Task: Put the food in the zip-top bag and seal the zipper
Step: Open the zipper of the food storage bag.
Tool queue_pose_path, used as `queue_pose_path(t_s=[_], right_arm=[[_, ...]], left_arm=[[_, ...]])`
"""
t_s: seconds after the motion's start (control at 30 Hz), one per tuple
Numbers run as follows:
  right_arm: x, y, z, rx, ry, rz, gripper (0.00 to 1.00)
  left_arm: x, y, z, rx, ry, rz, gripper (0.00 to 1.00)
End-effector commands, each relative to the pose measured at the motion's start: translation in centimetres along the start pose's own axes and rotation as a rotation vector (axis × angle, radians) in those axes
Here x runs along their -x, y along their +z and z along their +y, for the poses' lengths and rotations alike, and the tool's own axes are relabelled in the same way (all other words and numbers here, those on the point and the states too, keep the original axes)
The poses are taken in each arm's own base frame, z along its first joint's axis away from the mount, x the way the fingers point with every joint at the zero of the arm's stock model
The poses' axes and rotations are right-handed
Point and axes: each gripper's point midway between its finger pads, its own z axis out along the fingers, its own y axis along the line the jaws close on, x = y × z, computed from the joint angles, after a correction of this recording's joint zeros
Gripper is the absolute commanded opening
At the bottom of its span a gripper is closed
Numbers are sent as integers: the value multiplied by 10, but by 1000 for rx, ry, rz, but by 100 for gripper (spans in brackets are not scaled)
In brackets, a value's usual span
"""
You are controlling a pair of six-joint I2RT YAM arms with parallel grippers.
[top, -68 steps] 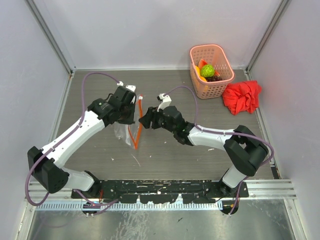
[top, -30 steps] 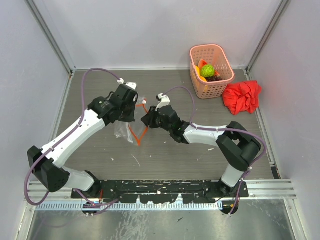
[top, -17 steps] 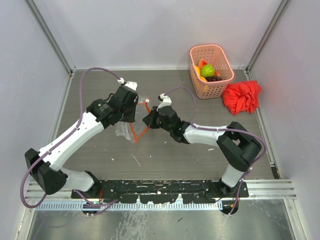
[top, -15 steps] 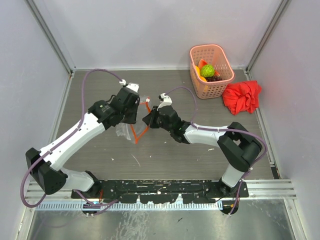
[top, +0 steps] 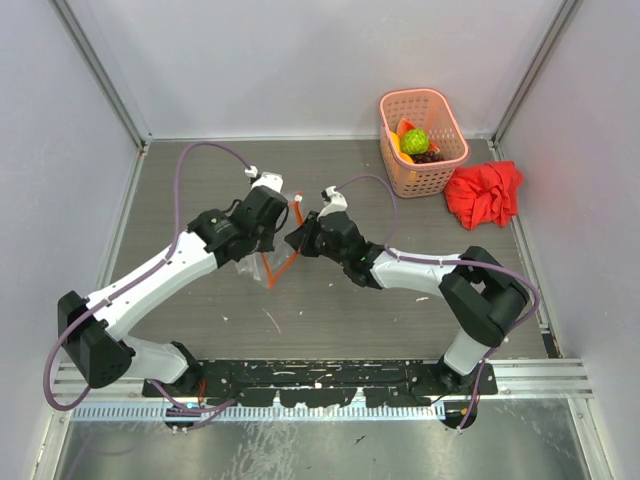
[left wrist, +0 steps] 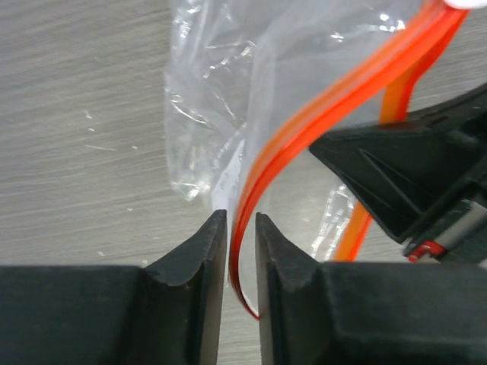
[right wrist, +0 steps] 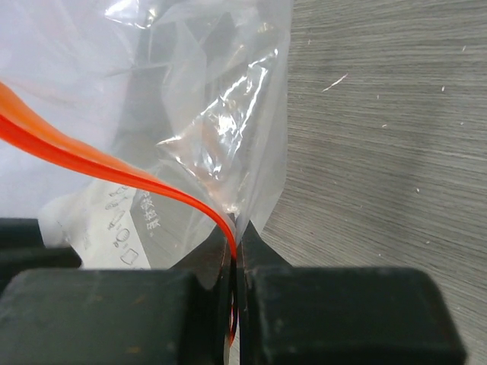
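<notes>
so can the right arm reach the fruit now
Probably not yet: the right gripper is shut on the zipper. The way to the fruit in the open basket looks clear once it lets go.

left end effector (left wrist: pixel 241 228): slightly parted | right end effector (right wrist: pixel 237 242): pinched closed

You have a grey wood-grain tabletop (top: pixel 330 335) boxed in by plain pale walls: a back wall (top: pixel 320 60) and side panels (top: pixel 50 180), joined by slanting aluminium posts (top: pixel 100 72). Along your near edge runs a silver rail (top: pixel 550 378), with scuffed sheet metal (top: pixel 300 450) below; the light is even and soft
</notes>
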Motion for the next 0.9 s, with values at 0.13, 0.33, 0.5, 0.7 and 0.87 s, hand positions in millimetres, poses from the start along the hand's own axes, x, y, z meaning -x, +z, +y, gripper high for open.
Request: queue_pose_path(t_s=[0.13,0.33,0.5,0.7,0.87], right_arm=[[8,-2,14,51,13,-3,7],[-1,15,7,23,-10,45,9],[-11,29,1,8,-20,83,10],[-9,24,8,51,-41,79,19],[4,10,21,91,-82,58,31]], left_arm=[[43,-35,43,181,54,-133,0],[50,-57,64,249,163,-92,0],[39,-48,62,248,233,-37,0],[14,-17,41,185,248,41,0],[0,-3,28,134,231,79,0]])
